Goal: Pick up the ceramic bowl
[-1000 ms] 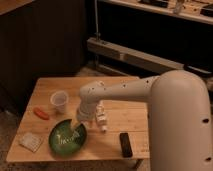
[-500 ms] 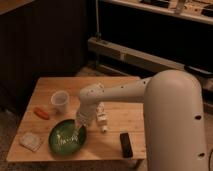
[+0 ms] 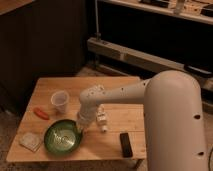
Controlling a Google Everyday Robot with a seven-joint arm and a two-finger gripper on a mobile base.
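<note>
The gripper (image 3: 80,128) hangs at the end of the white arm (image 3: 125,95), pointing down at the right rim of the ceramic bowl (image 3: 62,139). It seems to touch the rim or to be just above it; the exact contact is hidden by the wrist. Whether its fingers are spread or pressed on the rim, I cannot tell.

From the gripper, the body of the bowl lies to the left and a little nearer to the front edge of the wooden table (image 3: 120,87). The bowl is round, so it has no long axis, and any grasp must take the rim. I judge that the grasp depends on one finger being inside the rim and the other outside.

The bowl sits at the near-left part of the table. It is wide, shallow and glossy dark green, with pale marks inside. Its smooth glaze may slip in a thin pinch.

A translucent cup (image 3: 60,101) stands farther back, apart from the bowl.
</note>
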